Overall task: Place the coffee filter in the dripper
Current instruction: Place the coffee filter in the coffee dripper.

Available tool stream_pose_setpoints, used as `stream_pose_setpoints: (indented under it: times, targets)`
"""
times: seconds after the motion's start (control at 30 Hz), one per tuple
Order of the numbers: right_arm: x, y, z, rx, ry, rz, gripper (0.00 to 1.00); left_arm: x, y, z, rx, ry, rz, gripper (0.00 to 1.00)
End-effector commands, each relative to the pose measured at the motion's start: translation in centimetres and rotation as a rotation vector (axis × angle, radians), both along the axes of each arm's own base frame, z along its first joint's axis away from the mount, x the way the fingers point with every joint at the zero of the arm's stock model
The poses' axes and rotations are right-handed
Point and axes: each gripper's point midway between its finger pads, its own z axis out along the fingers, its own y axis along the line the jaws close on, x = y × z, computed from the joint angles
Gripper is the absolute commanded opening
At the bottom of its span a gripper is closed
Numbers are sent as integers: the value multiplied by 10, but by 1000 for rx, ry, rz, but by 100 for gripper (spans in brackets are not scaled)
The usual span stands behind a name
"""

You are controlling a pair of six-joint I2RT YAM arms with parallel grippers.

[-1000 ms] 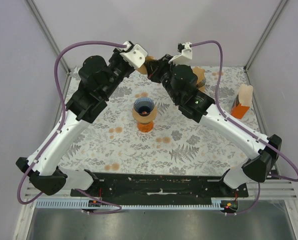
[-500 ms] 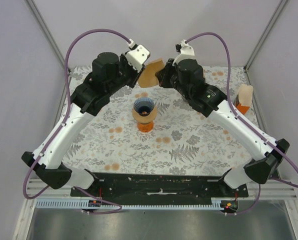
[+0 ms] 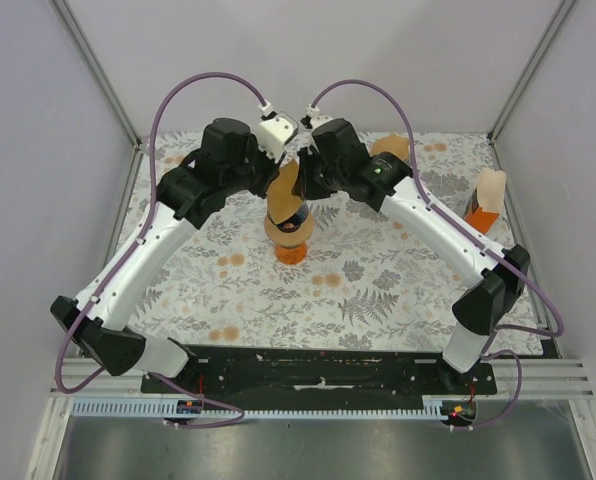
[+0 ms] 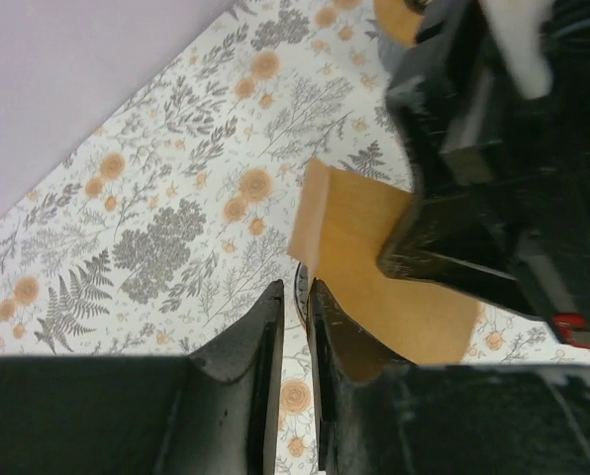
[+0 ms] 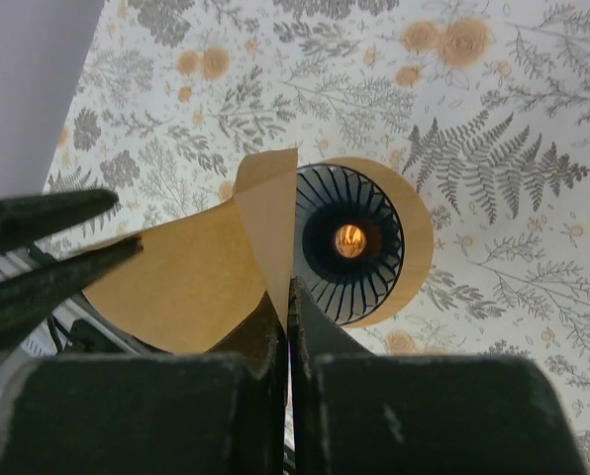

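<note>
Two robot arms rise from the near edge of a floral-patterned table (image 3: pixel 378 290) and meet over its middle. There stands the dripper (image 3: pixel 286 230), a black ribbed cone in a tan holder on an orange foot. It is upright and its mouth is open.

Just above the dripper, the brown paper coffee filter (image 3: pixel 284 184) hangs on edge and partly folded. Its lower tip is over the dripper's rim and it is not yet seated. The right end effector (image 5: pixel 287 287) is clamped on the filter's edge. The left end effector (image 4: pixel 295 297), on the dripper's left, has its fingers slightly apart beside the paper. Whether they touch it is unclear.

To do this step well, the paper likely needs spreading into a cone, then lowering point first over the dripper's centre hole before the right end effector lets go. The two end effectors are crowded together, so they could knock each other or tip the dripper.

Beyond the dripper to the right lies a tan object (image 3: pixel 388 147), half hidden by the right arm. Farther right stands an orange and tan carton (image 3: pixel 484 203). Both are well apart from the work.
</note>
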Motion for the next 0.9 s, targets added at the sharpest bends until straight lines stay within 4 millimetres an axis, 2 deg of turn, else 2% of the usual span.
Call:
stream_pose_setpoints:
  times: [0.0,0.1,0.23,0.3,0.37,0.4,0.6,0.73,0.8,0.87]
  targets:
    - [-10,-2,9,7,14,56,0,3,11,-21,14,67,48,22]
    - [-7,-3,6,6,30,58,0,0,9,-37,30,104,30,22]
    - [-5,-2,0,2,58,81,0,6,11,-55,47,141,44,25]
    - [-4,-4,-6,-2,80,92,0,13,16,-60,49,149,67,19]
    - [-1,-10,-12,-8,97,91,0,20,21,-58,43,143,87,4]
    - [0,-11,-14,-7,105,94,0,23,24,-59,39,145,96,2]
    - [7,-6,-32,-23,134,134,0,20,21,-70,14,195,64,2]
    - [9,-9,-43,-39,152,135,0,23,29,-87,12,240,88,2]
    - [11,-12,-42,-42,144,125,0,26,33,-90,-4,254,96,2]
    - [13,-14,-38,-47,124,126,0,25,28,-89,-27,258,77,2]
